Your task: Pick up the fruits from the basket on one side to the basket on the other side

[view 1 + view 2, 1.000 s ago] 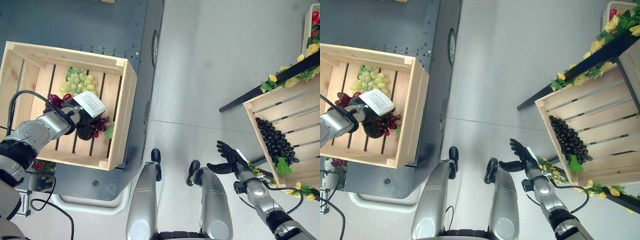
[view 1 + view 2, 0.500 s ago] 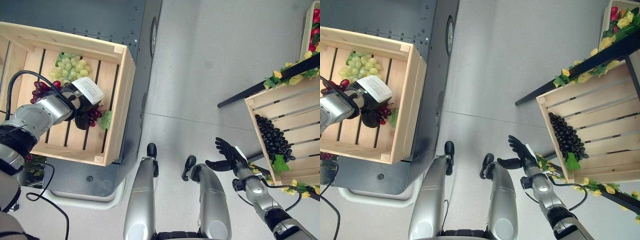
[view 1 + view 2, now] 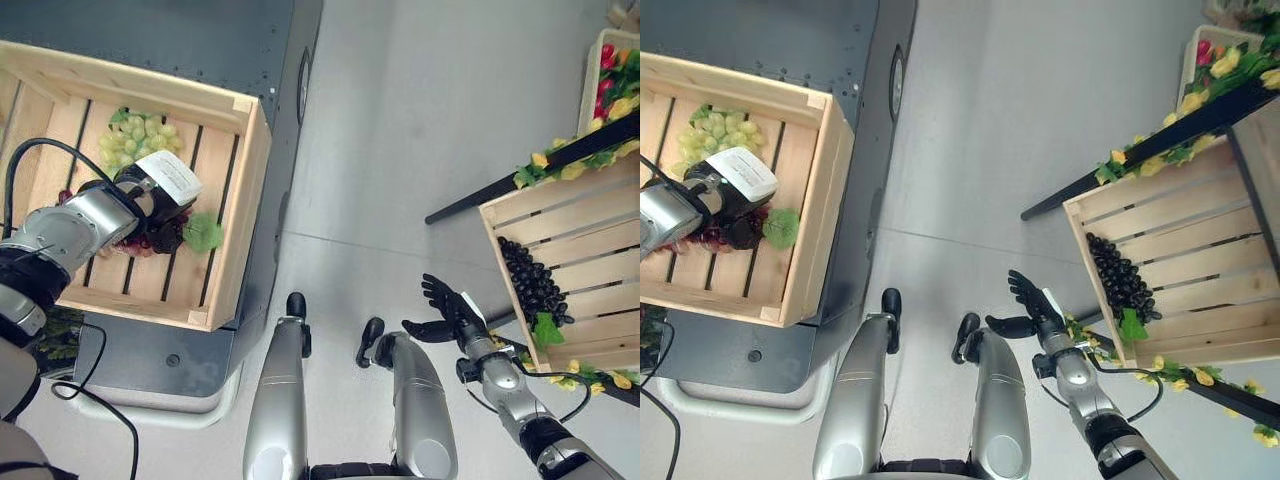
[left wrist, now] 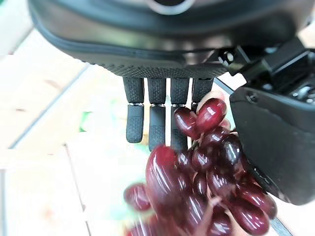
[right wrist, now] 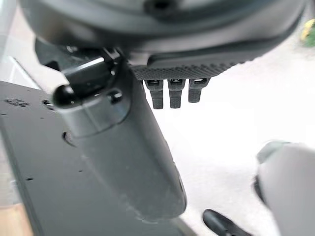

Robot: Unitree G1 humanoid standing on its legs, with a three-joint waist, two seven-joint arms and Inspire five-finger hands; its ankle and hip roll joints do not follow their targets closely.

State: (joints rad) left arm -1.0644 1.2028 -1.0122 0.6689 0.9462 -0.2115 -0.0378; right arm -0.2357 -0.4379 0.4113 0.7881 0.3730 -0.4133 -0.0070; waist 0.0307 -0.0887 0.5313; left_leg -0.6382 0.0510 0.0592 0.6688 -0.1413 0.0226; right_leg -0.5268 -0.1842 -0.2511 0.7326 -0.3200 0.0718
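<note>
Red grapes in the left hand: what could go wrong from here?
The left hand has the red grapes between thumb and fingers, but much of the bunch still rests on the crate floor, so it may slip or shed grapes. Lifting out, it could snag the wooden crate wall or drag the green grapes.

Pale raw-wood slats make up the left crate (image 3: 240,190), grain showing, unvarnished. The red grapes (image 4: 206,177) gleam glossy, smooth as plastic. The left hand (image 4: 157,118) shows matt black, ribbed fingers. The right crate (image 3: 590,215) is the same bare wood, over a smooth matt grey floor (image 3: 420,120).
</note>
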